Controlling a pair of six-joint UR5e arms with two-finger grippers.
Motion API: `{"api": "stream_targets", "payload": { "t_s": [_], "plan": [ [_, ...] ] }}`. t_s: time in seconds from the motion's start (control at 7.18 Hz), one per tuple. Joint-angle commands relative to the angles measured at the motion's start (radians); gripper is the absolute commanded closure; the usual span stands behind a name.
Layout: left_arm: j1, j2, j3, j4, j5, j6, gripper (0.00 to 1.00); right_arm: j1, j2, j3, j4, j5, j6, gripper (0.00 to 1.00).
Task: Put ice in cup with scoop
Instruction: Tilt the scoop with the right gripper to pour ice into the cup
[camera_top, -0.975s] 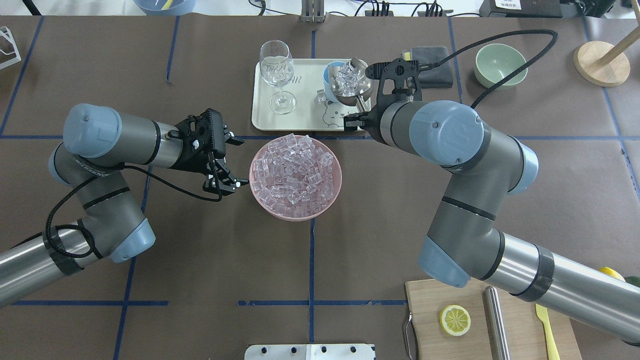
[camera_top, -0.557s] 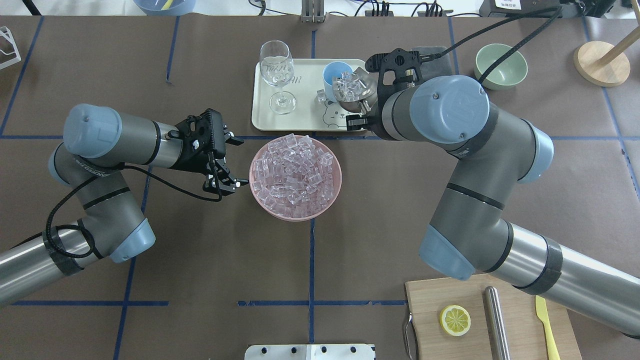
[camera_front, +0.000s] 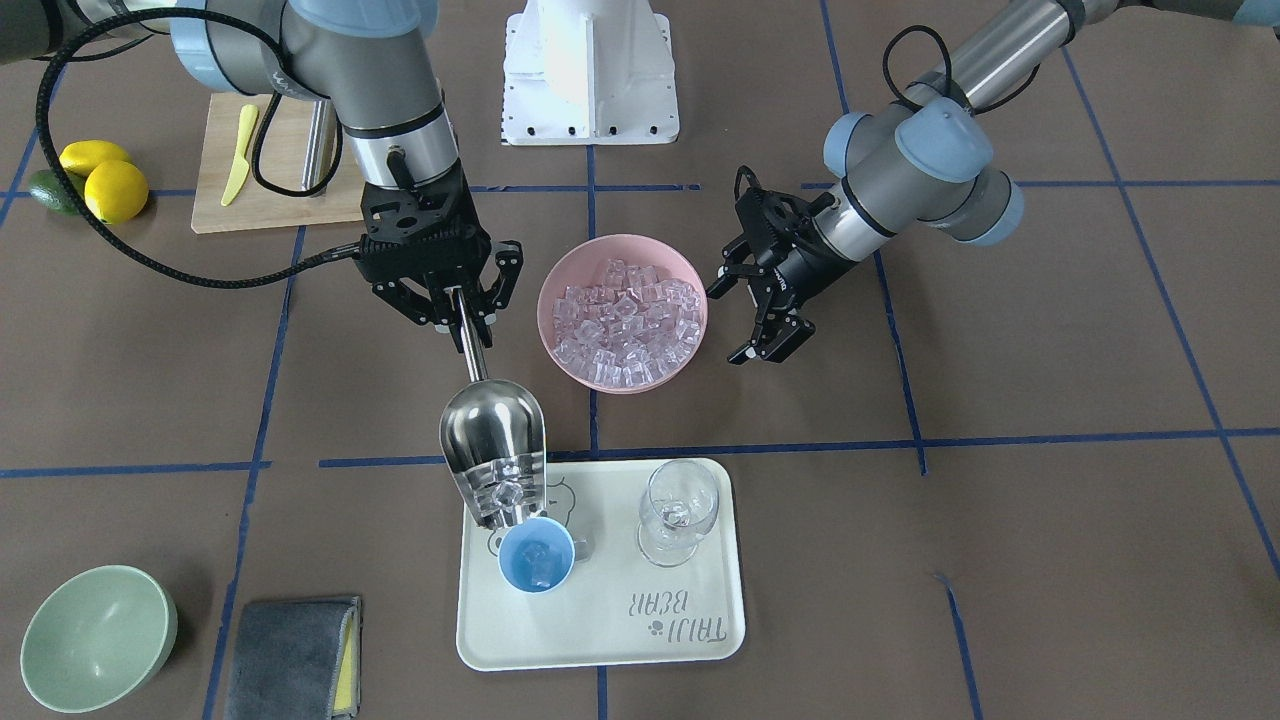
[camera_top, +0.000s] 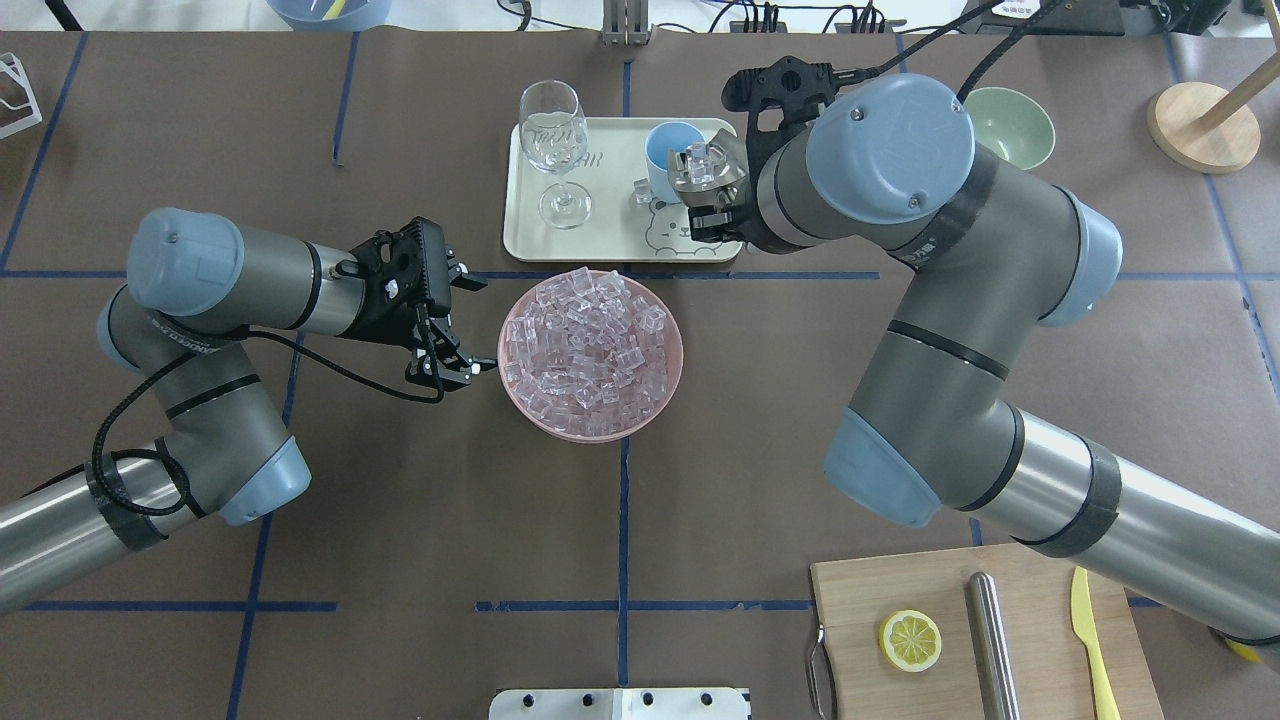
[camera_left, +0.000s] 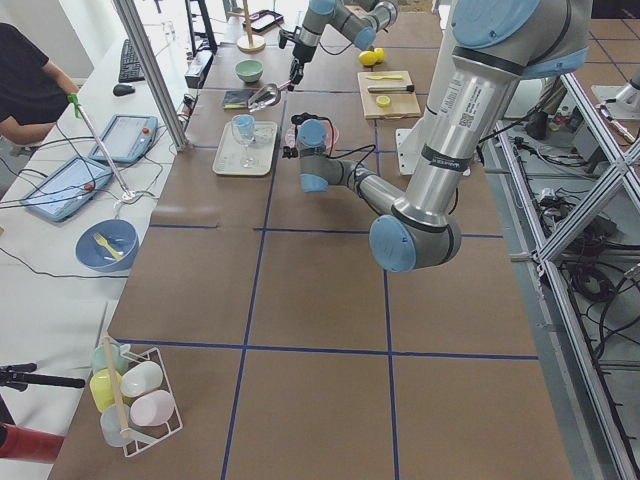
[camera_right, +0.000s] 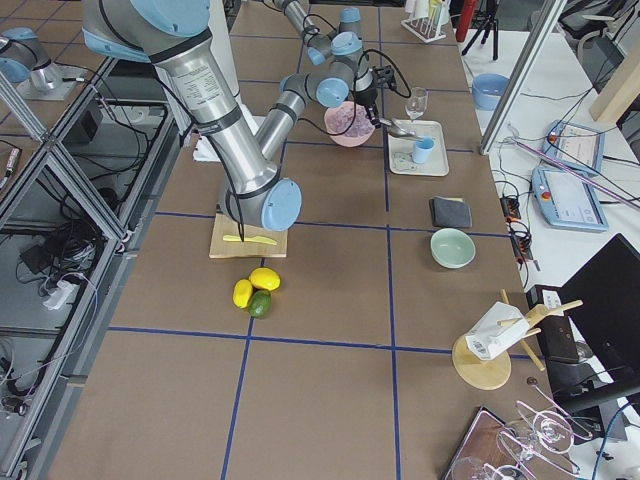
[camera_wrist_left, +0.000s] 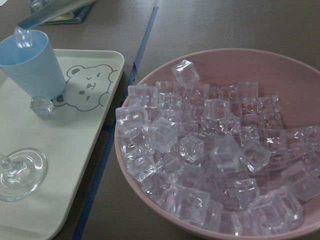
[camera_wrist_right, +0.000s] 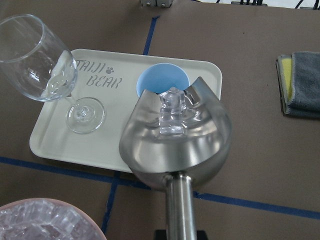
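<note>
Exterior front-facing view: a matte brown table (camera_front: 1050, 560), crossed by blue tape lines, is filling the frame. At lower centre a cream tray (camera_front: 600, 640) with rounded corners and a printed bear is lying flat. Just above it, at mid-frame, a round pink bowl (camera_front: 620, 248) with a smooth wall is sitting heaped with ice (camera_front: 625, 320) (clear, glassy cubes with sharp edges).

Left of the bowl, the right gripper (camera_front: 463, 318) is pinching the thin straight rod of the scoop (camera_front: 490, 430) between its black fingers. The scoop's polished steel trough is tilting downward toward the bottom of the frame, its open mouth hanging over the near rim of the cup (camera_front: 515, 560). A few cubes are crowding at that mouth, and a few more are lying inside the cup. The cup, small, round and light blue, is standing upright on the tray's left half. A clear stemmed wine glass (camera_front: 680, 505) is standing upright to its right, apart from it.

Right of the bowl, the left gripper (camera_front: 724, 325) is hovering just beside the rim with its two fingers spread wide, holding nothing.

In the left wrist view, one loose cube (camera_wrist_left: 41, 106) is lying on the tray, touching the cup's base.
</note>
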Motion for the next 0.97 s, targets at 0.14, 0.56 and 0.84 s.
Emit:
{"api": "stream_targets", "payload": {
  "t_s": [0.14, 0.56, 0.84],
  "plan": [
    [0.000, 0.000, 0.000, 0.001, 0.000, 0.000, 0.00, 0.026, 0.028, 0.024, -0.085, 0.063, -0.042, 1.00],
    [-0.026, 0.015, -0.003, 0.000, -0.003, 0.000, 0.00, 0.029, 0.016, 0.045, -0.087, 0.068, -0.042, 1.00],
    [-0.058, 0.050, -0.004, 0.000, -0.003, 0.000, 0.00, 0.049, -0.100, 0.160, -0.080, 0.057, -0.030, 1.00]
  ]
}}
